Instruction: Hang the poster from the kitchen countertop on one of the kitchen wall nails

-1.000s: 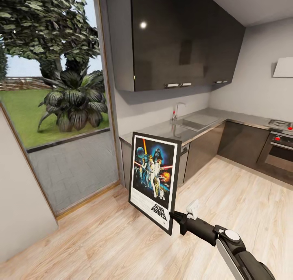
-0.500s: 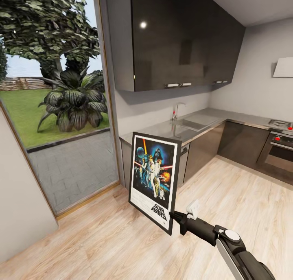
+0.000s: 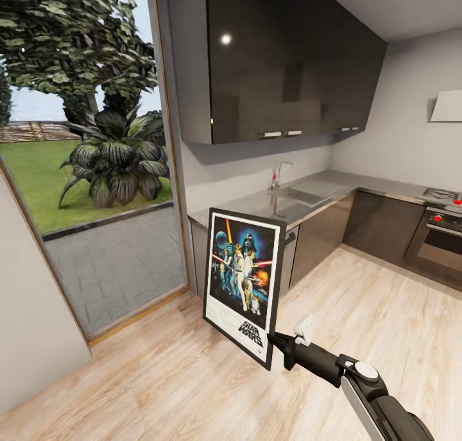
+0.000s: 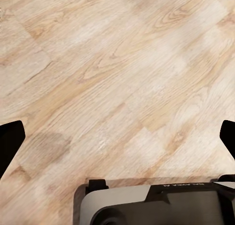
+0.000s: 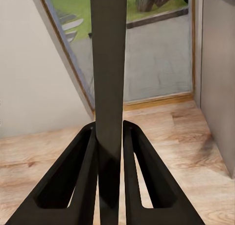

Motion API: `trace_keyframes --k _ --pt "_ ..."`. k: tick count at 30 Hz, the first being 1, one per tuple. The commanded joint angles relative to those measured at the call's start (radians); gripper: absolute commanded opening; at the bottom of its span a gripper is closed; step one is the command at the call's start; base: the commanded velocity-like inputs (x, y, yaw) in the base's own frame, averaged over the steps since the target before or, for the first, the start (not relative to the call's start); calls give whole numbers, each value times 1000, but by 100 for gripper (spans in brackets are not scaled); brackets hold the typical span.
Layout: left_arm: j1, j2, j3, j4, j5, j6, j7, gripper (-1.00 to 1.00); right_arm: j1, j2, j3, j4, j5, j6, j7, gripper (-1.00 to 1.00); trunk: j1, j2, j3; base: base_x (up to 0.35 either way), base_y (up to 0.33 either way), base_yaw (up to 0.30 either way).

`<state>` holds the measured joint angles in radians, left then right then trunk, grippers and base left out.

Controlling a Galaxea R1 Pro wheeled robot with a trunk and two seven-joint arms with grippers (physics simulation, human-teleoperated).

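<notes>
A pale wood plank floor [image 3: 160,377] runs across the room, and to the left a tall glass door [image 3: 96,172] opens on grass, a broad-leaved plant and a big tree. Glossy black upper cabinets [image 3: 282,63] hang over the long smooth grey L-shaped counter [image 3: 378,188], which carries an inset sink [image 3: 311,193] and a slim metal faucet [image 3: 278,174] above flat grey cabinet fronts. At the far right of the counter sits a built-in oven [image 3: 443,239] with red knobs, with a pale hood on the wall above it.

Out in the open, well clear of the counter, the tall rectangular Star Wars poster with its thin black frame and white border [image 3: 244,284] is held up over the floor, upright with a slight tilt, artwork facing the robot's head. The black right claw [image 3: 274,340] grips it at the lower right corner, reaching in from the black-and-white right arm [image 3: 359,380]. In the right wrist view the poster [image 5: 108,78] is edge-on, a thin dark slab, and the right claw [image 5: 109,159] is clenched on it, a finger pressed against each face.

The left claw [image 4: 117,137] hangs over bare floor boards [image 4: 117,73], its two dark fingertips [image 4: 10,141] spread wide at opposite edges of its wrist view, released and holding nothing.
</notes>
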<state>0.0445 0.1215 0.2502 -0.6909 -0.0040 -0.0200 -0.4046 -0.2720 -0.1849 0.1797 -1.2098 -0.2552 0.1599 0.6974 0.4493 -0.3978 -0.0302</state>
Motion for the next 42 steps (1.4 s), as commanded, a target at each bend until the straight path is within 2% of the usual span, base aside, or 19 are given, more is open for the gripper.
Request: trace_keyframes --k 1,20,30,42 --pt "0 0 3 -1 -1 -2 -5 100 -1 -1 1 0 -13 10 1 -100 1 -2 -2 0 0 108" --pt "0 0 3 0 -1 -1 -2 100 -1 -1 1 0 -12 13 -4 -100 1 -2 -2 -9 10 261" --pt "0 0 3 1 -1 1 -2 100 -1 -1 1 0 -12 13 -3 -100 1 -2 -2 -175 218 52" --pt "0 -1 3 1 0 3 -2 100 -1 -1 3 -2 -10 13 -4 -100 1 -2 -2 -187 235 260"
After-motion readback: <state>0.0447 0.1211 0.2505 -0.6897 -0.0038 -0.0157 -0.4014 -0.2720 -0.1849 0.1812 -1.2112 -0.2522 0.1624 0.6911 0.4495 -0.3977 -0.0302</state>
